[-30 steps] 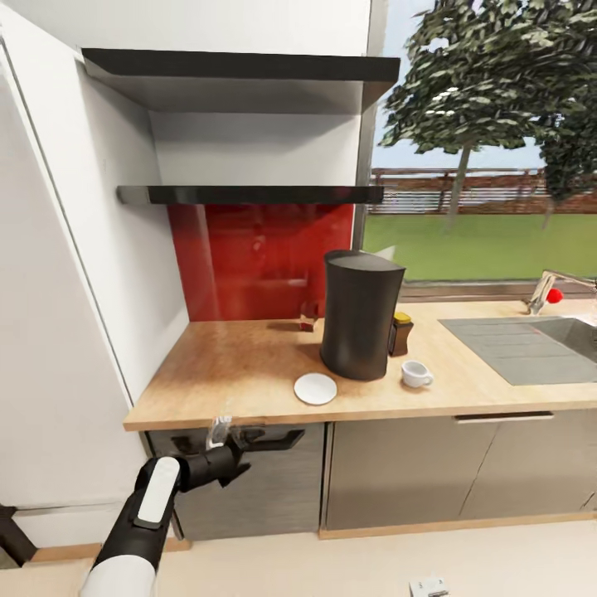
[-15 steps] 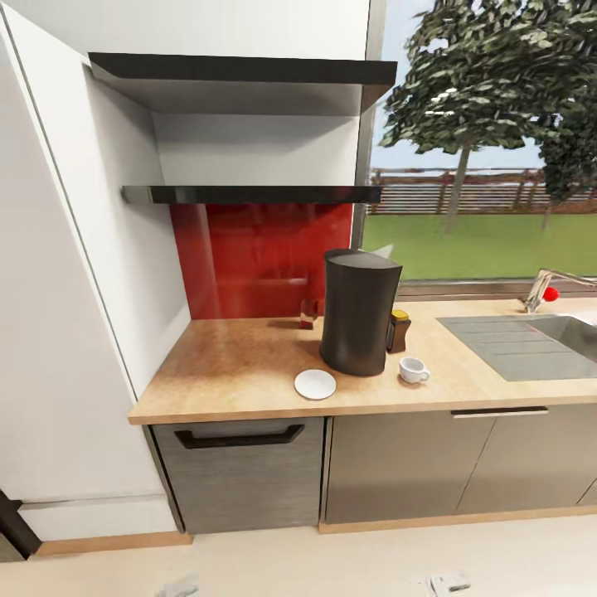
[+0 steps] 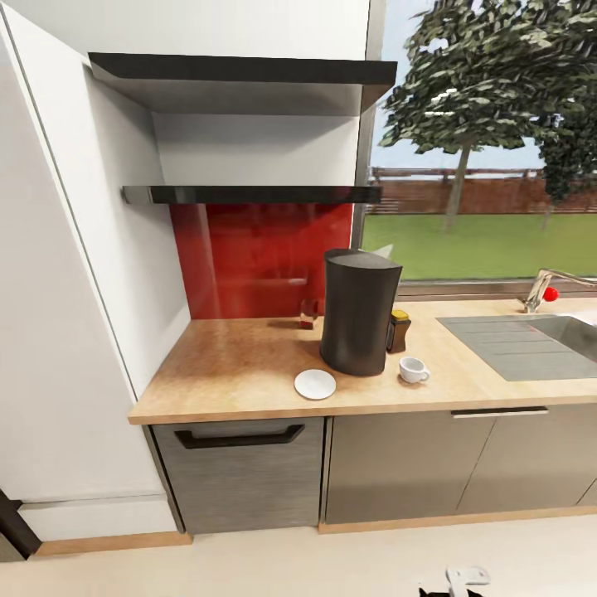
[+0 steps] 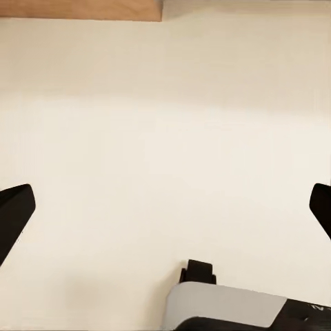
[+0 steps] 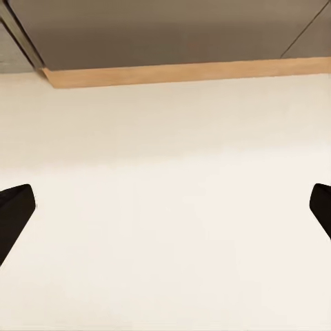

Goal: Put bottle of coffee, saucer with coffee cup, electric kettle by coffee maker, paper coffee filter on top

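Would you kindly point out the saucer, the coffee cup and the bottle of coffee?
saucer (image 3: 315,384), head view, centre of the plate.
coffee cup (image 3: 411,370), head view, its bowl.
bottle of coffee (image 3: 400,332), head view, its body.

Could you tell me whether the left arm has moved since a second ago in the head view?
Yes. It reached up beside the dishwasher handle then; it has since dropped below the frame.
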### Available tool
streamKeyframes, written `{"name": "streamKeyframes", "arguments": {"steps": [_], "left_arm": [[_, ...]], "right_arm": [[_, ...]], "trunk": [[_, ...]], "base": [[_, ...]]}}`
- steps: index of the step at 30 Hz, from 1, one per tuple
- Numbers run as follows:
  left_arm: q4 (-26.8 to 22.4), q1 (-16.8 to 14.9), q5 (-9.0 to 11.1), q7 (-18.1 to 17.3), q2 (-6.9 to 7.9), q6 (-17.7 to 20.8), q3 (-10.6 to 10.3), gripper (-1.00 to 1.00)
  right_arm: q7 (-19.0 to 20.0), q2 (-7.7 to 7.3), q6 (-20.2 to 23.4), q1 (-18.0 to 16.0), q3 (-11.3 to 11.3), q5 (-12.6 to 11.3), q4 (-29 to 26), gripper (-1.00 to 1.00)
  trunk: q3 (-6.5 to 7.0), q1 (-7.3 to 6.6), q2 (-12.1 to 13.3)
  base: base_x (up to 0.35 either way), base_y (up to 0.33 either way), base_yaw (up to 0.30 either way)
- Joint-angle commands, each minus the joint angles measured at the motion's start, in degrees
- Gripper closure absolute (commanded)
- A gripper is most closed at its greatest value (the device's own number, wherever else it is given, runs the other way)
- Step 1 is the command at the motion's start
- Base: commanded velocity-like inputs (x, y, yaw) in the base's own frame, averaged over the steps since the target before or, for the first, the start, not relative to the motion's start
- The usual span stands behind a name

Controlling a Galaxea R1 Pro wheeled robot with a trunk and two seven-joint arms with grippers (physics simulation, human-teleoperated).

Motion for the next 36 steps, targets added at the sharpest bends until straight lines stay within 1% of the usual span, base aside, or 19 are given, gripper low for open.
{"name": "streamKeyframes", "arguments": {"steps": [1,4,6,7,12,14,18,21,36], "left_arm": [[0.82,0.0,-0.38,0.32,0.05,-0.22,0.88,-1.0],[2.6,0.01,-0.28,0.42,-0.02,-0.48,1.31,-1.0],[2.96,0.01,-0.27,0.42,-0.03,-0.95,1.34,-1.0],[5.73,0.02,-0.28,-0.03,0.02,-6.23,1.28,-1.0],[6.73,0.02,-0.67,-0.12,-0.11,-6.63,0.61,-1.0],[6.79,0.02,-0.77,-0.12,-0.12,-6.66,0.5,-1.0],[6.84,0.02,-0.92,-0.13,-0.17,-6.68,0.4,-1.0],[6.85,0.02,-0.95,-0.13,-0.2,-6.68,0.39,-1.0],[6.88,0.02,-1.04,-0.07,-0.37,-6.62,0.39,-1.0]], "right_arm": [[0.19,0.06,-0.23,-0.04,0.48,-0.8,0.09,-1.0],[0.09,0.02,-0.24,-0.04,0.41,-0.88,0.11,-1.0],[0.0,0.05,-0.24,-0.04,0.4,-0.9,0.11,-1.0],[-0.02,-0.24,-0.32,-0.04,0.25,-1.02,-0.04,-1.0],[-0.01,-0.37,-0.33,-0.04,-0.03,-1.09,-0.06,-1.0],[0.0,-0.4,-0.33,-0.04,-0.78,-1.1,-0.06,-1.0],[0.0,-0.43,-0.33,-0.04,-4.13,-1.01,0.01,-1.0],[0.0,-0.43,-0.33,-0.04,-4.97,-1.0,0.02,-1.0],[0.08,-0.26,-0.31,-0.04,-5.35,-0.92,0.11,-1.0]], "trunk": [[-0.08,0.01,-0.07],[-0.08,0.01,-0.07],[-0.08,0.01,-0.07],[-0.08,0.01,-0.07],[-0.08,0.01,-0.07],[-0.08,0.01,-0.07],[-0.08,0.01,-0.07],[-0.08,0.01,-0.07],[-0.08,0.01,-0.07]], "base": [[0.0,0.0,0.0],[0.0,0.0,0.0],[0.0,0.0,0.0],[0.0,0.0,-0.24],[0.0,0.0,-0.26],[0.0,0.0,-0.267],[0.023,-0.021,-0.269],[0.129,-0.126,-0.269],[0.224,-0.19,-0.27]]}}
